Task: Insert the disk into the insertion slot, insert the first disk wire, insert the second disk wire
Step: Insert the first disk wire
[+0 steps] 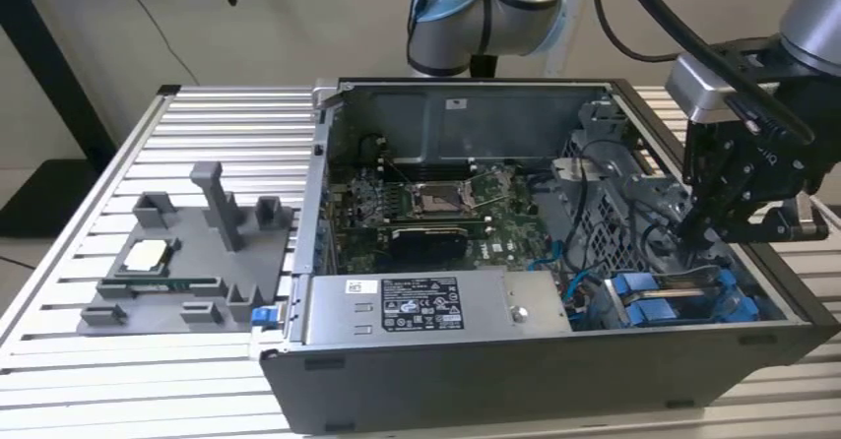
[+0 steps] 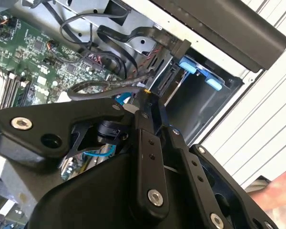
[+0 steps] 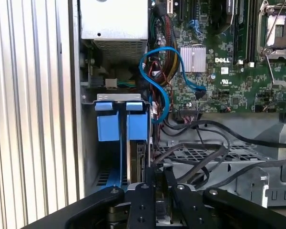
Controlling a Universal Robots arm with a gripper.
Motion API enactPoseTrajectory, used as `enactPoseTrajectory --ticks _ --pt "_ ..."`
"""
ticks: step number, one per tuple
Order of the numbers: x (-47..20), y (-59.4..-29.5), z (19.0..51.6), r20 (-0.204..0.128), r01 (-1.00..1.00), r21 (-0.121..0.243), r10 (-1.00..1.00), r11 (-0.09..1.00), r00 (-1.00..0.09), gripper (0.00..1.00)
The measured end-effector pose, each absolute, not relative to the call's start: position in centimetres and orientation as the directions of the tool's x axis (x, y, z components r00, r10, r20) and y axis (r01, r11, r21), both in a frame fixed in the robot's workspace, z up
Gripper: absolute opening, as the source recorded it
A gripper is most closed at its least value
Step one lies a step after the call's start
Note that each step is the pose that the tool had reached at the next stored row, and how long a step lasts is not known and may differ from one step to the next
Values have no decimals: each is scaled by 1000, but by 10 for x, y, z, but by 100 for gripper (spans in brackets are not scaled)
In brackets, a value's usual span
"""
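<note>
Your claw [image 3: 159,177] is black; the disk [image 3: 136,126] wears a bright blue frame. The motherboard [image 1: 447,203] is green, the looping cable [image 3: 162,81] light blue, the power-supply box [image 1: 506,291] grey with a white label, and the surface [image 1: 211,114] silver with lengthwise ribs.

First wrist view: the gripper [image 3: 158,177], a set of black bolted links, hangs beside the insertion slot [image 3: 118,97], a grey metal bay at the case wall beside the ribbed aluminium table [image 3: 28,114]. In the slot the disk [image 3: 136,156] stands edge-on, and two bright blue carrier tabs [image 3: 108,127] sit side by side at the slot's mouth. A blue cable [image 3: 158,86] loops from beside the tabs across to the green motherboard [image 3: 229,81], passing a small silver heatsink [image 3: 193,59]. Black cables [image 3: 205,138] trail over a perforated metal cage [image 3: 200,153], and a grey power-supply box [image 3: 114,19] lies beyond the slot.
</note>
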State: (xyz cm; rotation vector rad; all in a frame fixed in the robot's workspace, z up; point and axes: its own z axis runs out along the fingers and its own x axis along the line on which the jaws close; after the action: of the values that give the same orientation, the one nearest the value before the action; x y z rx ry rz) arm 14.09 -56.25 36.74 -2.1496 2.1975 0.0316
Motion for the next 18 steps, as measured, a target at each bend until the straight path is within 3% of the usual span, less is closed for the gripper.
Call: enactPoseTrajectory --ticks 14,18 --pt "150 -565 359 -53 -1000 -17 -998 23 -22 19" --pt "156 -565 358 -50 -999 27 -998 23 -24 19"
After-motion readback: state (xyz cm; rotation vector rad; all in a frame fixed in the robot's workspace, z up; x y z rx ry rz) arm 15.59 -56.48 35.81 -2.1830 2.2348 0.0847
